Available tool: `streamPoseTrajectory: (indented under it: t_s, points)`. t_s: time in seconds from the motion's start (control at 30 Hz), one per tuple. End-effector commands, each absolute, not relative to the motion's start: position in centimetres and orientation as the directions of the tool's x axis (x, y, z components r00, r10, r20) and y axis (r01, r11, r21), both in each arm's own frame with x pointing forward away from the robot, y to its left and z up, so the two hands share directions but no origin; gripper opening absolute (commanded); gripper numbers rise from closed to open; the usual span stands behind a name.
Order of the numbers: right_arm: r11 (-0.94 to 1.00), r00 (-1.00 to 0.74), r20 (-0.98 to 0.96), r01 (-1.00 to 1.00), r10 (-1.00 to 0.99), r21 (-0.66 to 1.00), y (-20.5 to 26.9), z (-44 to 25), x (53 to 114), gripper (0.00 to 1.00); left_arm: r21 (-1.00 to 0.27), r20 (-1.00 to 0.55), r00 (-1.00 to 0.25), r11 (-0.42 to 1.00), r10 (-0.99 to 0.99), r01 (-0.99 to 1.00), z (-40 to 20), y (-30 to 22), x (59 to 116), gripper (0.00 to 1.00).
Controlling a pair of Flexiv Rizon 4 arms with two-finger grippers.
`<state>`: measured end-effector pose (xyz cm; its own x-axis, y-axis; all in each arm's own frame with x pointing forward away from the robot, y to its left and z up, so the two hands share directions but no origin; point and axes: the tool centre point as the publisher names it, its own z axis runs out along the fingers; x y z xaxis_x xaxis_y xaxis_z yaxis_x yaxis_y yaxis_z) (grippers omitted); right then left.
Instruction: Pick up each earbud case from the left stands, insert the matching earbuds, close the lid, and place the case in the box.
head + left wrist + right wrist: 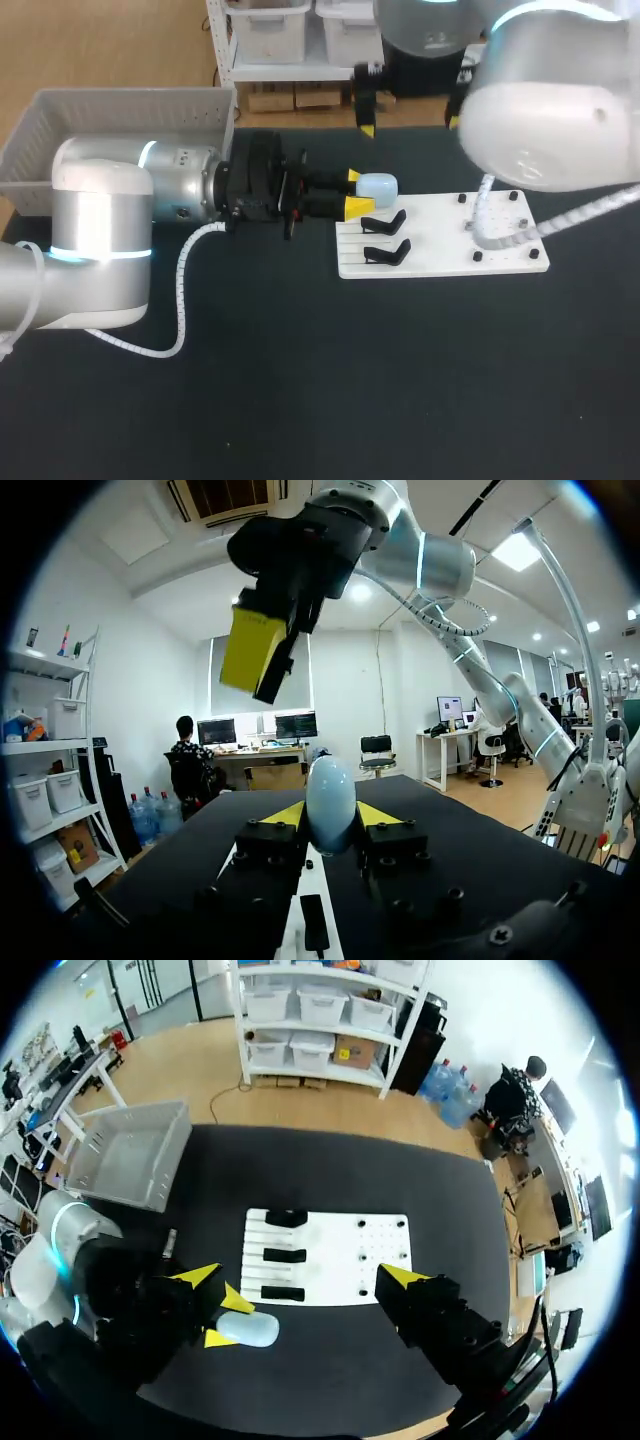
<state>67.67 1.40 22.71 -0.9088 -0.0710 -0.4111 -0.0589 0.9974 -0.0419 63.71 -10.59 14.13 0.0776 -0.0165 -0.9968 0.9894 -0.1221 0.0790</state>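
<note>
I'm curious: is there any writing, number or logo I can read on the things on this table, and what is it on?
No text here can be read.
Case: plain, no print shows.
Board: plain white, no print shows.
Box: no label shows.
Left arm: small dark marks, too blurred to read.

Your left arm (100, 240): enters from the left, low over the dark table (300, 380). Your left gripper (355, 192): yellow tips clamped on a pale blue earbud case (379, 186). Just beside the case: a white board (445, 255) carrying three black stands (385, 222). Far left corner: a grey box (120, 110). Your right arm (550, 110): above the board.
</note>
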Motion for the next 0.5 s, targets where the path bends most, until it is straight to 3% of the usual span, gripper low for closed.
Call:
streamPoseTrajectory:
  t_s: [0.03, 0.27, 0.5]
  points:
    - [0.982, -0.784, -0.613, -0.175, -0.096, 0.071, -0.6, 26.1, 63.9, 1.0, 0.065, -0.998, 0.063, -0.092, -0.018, 0.994, 14.7, -9.6, 63.4, 0.0]
    - [0.971, -0.79, -0.607, -0.203, -0.085, 0.127, -1.0, 27.7, 62.7, 1.0, 0.011, -0.998, 0.015, 0.06, -0.056, 0.998, 17.3, -4.3, 62.9, 0.0]
    - [0.971, -0.79, -0.607, -0.203, -0.085, 0.127, -1.0, 27.7, 62.7, 1.0, 0.077, -0.995, 0.089, 0.258, -0.035, 0.963, 21.4, 3.4, 65.1, 0.0]
